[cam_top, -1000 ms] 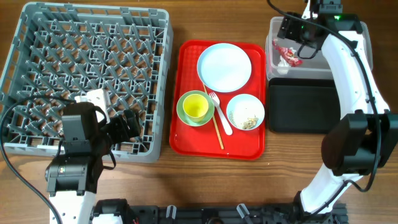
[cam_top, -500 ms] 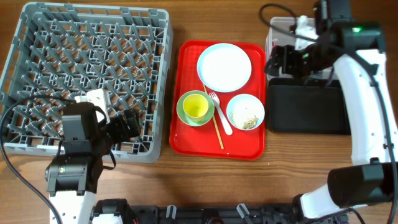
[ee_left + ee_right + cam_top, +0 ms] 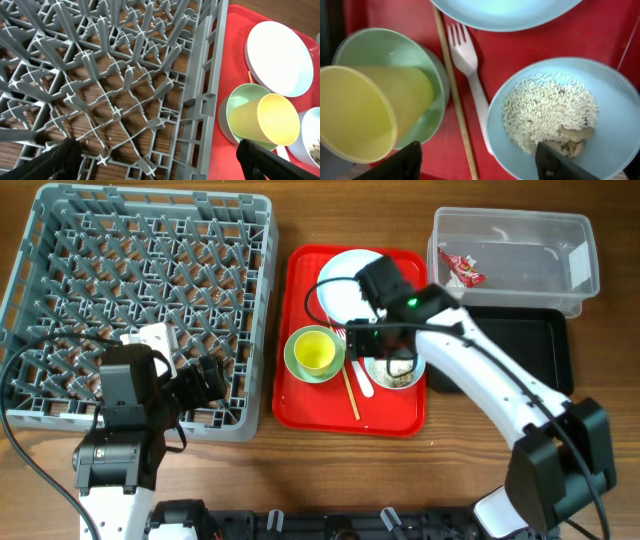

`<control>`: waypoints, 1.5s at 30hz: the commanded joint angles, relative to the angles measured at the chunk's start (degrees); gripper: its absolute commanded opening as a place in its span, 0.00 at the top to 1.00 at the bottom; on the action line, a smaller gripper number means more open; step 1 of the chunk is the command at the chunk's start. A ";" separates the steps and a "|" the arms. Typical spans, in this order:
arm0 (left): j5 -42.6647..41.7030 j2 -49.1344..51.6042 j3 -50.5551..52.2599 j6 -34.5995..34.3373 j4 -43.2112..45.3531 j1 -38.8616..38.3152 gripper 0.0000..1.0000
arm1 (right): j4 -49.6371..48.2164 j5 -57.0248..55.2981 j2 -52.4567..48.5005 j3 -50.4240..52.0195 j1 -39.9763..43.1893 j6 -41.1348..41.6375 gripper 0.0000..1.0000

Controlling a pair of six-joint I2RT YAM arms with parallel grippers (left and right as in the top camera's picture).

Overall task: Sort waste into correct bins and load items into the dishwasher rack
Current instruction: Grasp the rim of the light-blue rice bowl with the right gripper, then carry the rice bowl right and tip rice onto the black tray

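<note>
The red-and-white wrapper (image 3: pixel 462 268) lies in the clear tub (image 3: pixel 520 225); the black tray (image 3: pixel 520 345) sits just in front of it. On the red tray, rice scraps (image 3: pixel 547 110) lie in the pale blue bowl (image 3: pixel 615 125). The yellow-green cup (image 3: pixel 314 351) stands in the green bowl (image 3: pixel 296 363). The fork (image 3: pixel 470 65) and chopsticks (image 3: pixel 456 110) lie between the bowls. The blue plate (image 3: pixel 345 280) is partly hidden by my right arm. My right gripper (image 3: pixel 477 165) is open above the fork and the blue bowl's rim. My left gripper (image 3: pixel 160 160) is open over the front right corner of the rack (image 3: pixel 60 240).
The red tray (image 3: pixel 300 405) lies between the rack and the bins. My right arm reaches across the black tray and the red tray's right side. Cables loop over the rack's front left corner (image 3: pixel 40 360). Bare wood runs along the table's front edge.
My right gripper has swung left and forward from over the clear tub to over the fork and blue bowl on the red tray. The wrapper stays in the tub. The left arm has not moved.
</note>
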State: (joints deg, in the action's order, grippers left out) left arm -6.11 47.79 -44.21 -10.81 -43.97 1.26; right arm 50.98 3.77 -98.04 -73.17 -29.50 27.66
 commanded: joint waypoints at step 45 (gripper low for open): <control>-0.92 -0.09 -1.14 -0.31 -0.07 0.42 0.00 | -5.03 -5.53 2.84 3.30 -1.16 0.74 0.96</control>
State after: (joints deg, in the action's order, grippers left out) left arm -6.11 47.79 -44.21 -10.81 -44.03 1.26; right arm 44.97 -1.52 -98.41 -66.37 -31.55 30.33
